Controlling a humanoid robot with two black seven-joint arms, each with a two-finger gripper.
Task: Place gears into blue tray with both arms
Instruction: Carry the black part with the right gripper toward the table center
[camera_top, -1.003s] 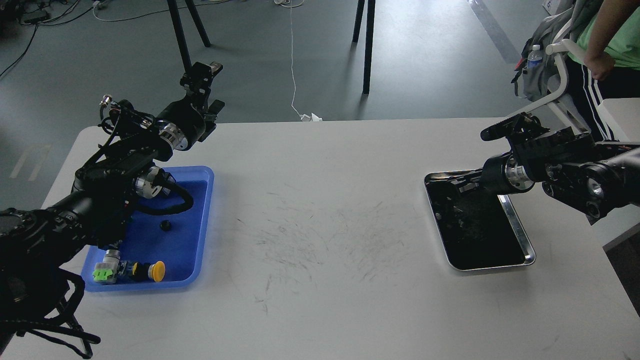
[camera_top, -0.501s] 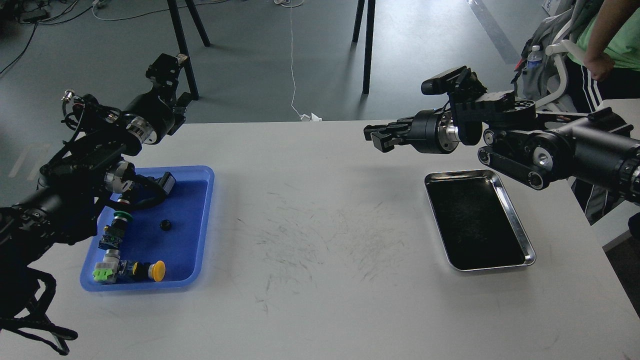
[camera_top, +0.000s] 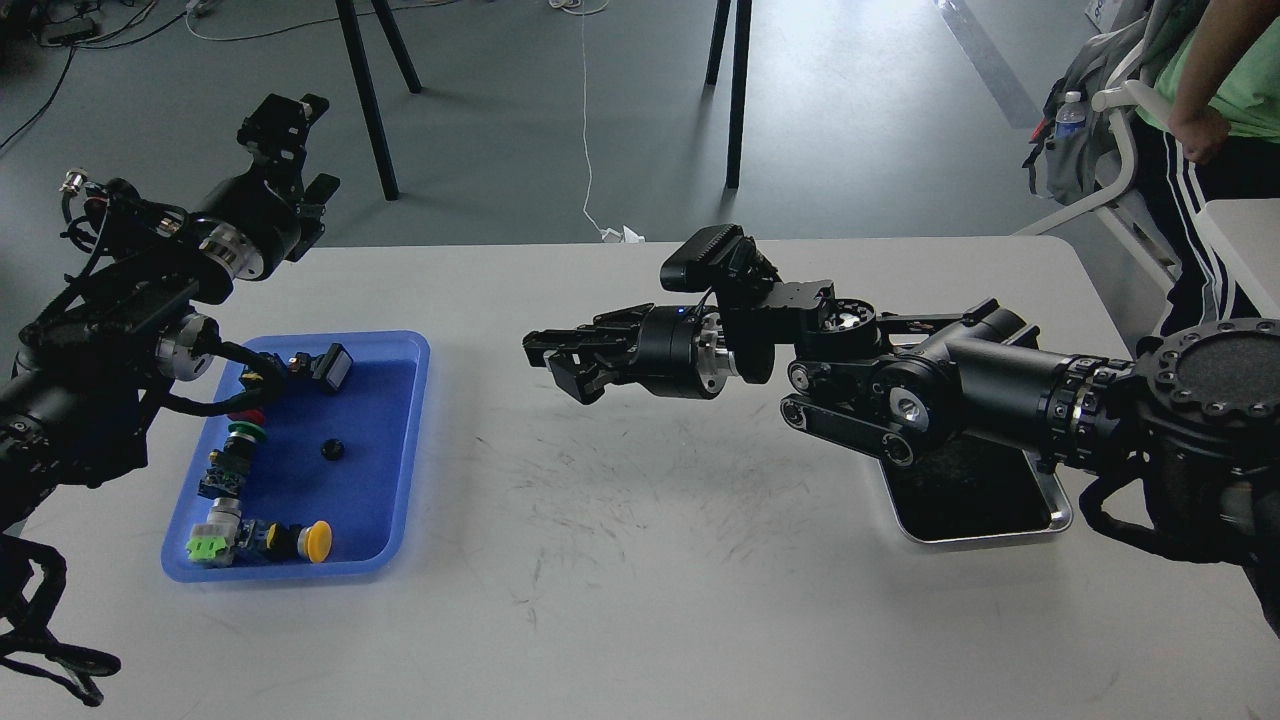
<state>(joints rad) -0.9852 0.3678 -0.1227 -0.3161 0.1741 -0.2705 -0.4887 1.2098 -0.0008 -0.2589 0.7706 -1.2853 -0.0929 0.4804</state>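
Observation:
The blue tray (camera_top: 412, 440) lies at the table's left. One small black gear (camera_top: 331, 450) rests on its floor near the middle. My left gripper (camera_top: 285, 135) is raised beyond the tray's far left corner, past the table's back edge; its fingers are too dark to tell apart. My right arm reaches across the table's middle, and my right gripper (camera_top: 548, 362) points left, hovering about a hand's width right of the blue tray. Its dark fingers sit close together, and no gear shows between them.
Several colourful push-button switches (camera_top: 262, 540) lie along the blue tray's left and front sides. A shiny metal tray (camera_top: 1050, 515) with black lining sits at the right, mostly hidden behind my right arm. A person stands past the table's far right corner.
My right arm has swung left from the metal tray to the table's middle, toward the blue tray. My left arm has drawn back to the left, uncovering the blue tray.

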